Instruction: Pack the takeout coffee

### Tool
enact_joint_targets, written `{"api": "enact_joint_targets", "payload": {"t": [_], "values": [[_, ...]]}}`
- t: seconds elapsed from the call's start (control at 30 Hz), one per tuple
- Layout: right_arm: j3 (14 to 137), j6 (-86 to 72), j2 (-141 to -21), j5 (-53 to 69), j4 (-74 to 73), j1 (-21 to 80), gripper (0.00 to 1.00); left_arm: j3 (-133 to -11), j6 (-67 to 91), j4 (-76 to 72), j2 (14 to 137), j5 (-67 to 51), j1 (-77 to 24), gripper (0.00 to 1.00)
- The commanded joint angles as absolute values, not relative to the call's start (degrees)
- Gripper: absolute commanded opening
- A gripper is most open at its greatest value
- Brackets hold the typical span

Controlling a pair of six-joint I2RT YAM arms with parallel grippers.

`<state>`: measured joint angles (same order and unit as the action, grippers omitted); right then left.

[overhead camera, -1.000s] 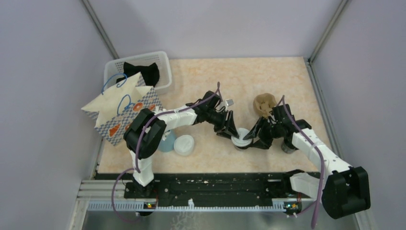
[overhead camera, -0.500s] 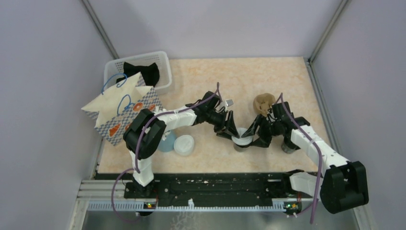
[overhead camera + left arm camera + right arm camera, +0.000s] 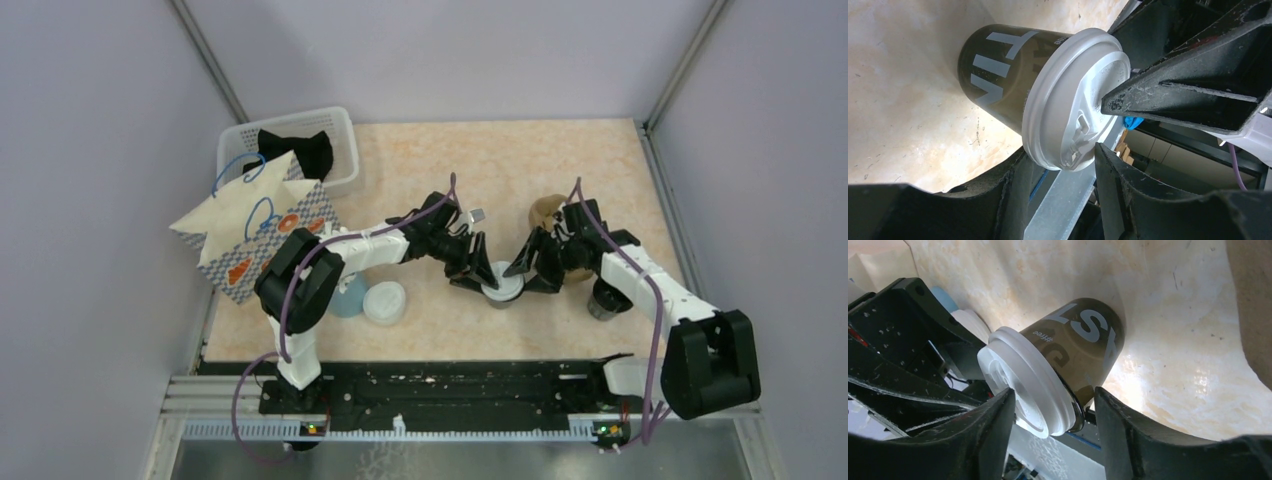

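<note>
Spotted takeout coffee (image 3: pixel 503 288) mid-table, well off every edge. Flanked at 9 o'clock by left gripper (image 3: pixel 484 278), at 3 by right gripper (image 3: pixel 522 278), both part-spread astride lid (image 3: pixel 1073 100); cannot tell whether clamped or just touching. Bare tabletop (image 3: pixel 480 170) at 12 and 6. Paper bag (image 3: pixel 255 235) well apart at 9.

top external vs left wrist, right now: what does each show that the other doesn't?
Top external only: patterned paper bag with blue handles, white perforated plastic basket, light blue cup, loose white round lid, lidless black cup.
Left wrist only: pale block lettering on the cup wall, moulded sip spout on its lid.
Both: dark brown disposable cup with greyish-white round lid, left claw and right claw part open astride it, beige tabletop.
</note>
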<state>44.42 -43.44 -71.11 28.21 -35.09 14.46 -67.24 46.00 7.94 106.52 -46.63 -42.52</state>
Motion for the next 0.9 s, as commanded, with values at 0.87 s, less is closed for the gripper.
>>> {"api": "enact_joint_targets", "payload": {"t": [0.87], "values": [[52.6,-29.8,-73.6,25.5,-41.5,14.7,0.68,-72.2,45.1,7.5,107.4,-45.8,-43.3,0.58]]}}
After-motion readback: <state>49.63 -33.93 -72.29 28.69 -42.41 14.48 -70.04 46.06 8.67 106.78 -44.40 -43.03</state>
